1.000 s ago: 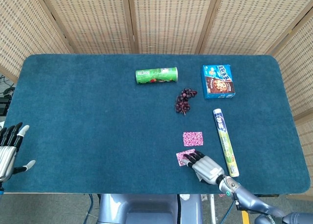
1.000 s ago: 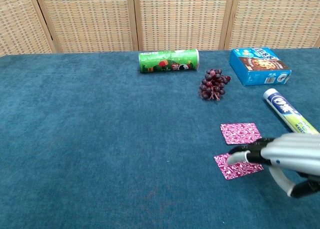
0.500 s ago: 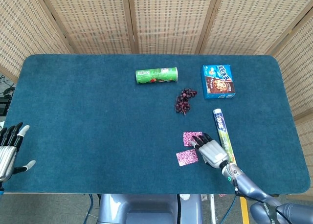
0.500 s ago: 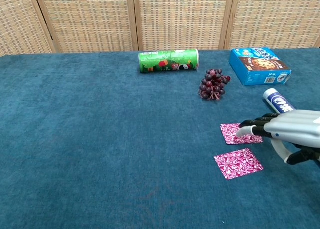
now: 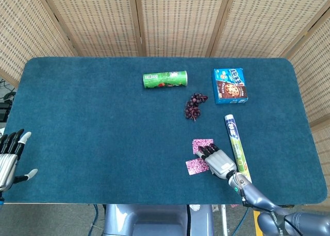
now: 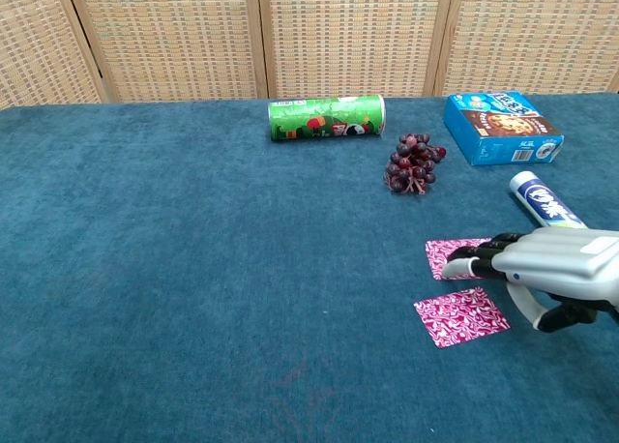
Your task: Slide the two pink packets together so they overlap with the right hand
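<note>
Your right hand (image 6: 542,269) lies palm-down over the farther pink packet (image 6: 447,254), fingers extended and close together, dark fingertips (image 6: 464,262) resting on the packet's surface; it presses flat rather than gripping, and nothing is enclosed in the hand. In the head view the same hand (image 5: 216,158) covers the lower right part of that packet (image 5: 201,144), leaving its upper left corner exposed. The nearer pink packet (image 6: 461,316) lies flat on the cloth just in front of the fingertips; in the head view (image 5: 196,166) its top edge sits right beside the covered packet, but you cannot tell whether the two touch or overlap. Just to the right of your hand, the long tube (image 5: 236,144) with the blue and white end and yellow-green body lies lengthwise, its far end showing past the knuckles in the chest view (image 6: 542,201). Farther back sit the grape bunch (image 6: 414,162), the blue biscuit box (image 6: 503,126) and the green can (image 6: 327,117) on its side, all well apart from the packets. Your left hand (image 5: 9,157) is held above the near left edge of the teal table (image 5: 93,122), fingers spread, holding nothing
</note>
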You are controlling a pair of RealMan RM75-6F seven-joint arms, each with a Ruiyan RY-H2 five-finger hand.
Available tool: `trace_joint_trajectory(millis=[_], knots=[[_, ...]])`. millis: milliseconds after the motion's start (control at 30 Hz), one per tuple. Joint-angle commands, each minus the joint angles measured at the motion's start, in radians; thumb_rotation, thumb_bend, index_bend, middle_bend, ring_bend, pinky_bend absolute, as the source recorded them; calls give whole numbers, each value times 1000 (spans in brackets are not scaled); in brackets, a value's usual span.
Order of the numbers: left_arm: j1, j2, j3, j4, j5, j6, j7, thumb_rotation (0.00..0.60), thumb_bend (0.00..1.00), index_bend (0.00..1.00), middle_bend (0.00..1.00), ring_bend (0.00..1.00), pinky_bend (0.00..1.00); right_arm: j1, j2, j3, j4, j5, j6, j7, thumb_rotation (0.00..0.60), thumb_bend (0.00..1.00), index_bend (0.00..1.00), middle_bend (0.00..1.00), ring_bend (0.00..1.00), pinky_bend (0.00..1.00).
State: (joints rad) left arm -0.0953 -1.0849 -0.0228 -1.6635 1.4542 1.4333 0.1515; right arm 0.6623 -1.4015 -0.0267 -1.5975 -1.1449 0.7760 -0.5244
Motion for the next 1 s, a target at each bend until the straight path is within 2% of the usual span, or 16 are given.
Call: trace_joint_trajectory(millis=[33,1000], knots=[[0,0,0,0,0,-1,0,600,0,0,0,0,0,14,-7,3,-15,35,-8,-22,600,1000,16,0,0,0],[-3,5,2,0,2,-6,-12,600,1,0,0,0,0,143,-101,14,-108,257,56,-177,600,1000,16,0,0,0]])
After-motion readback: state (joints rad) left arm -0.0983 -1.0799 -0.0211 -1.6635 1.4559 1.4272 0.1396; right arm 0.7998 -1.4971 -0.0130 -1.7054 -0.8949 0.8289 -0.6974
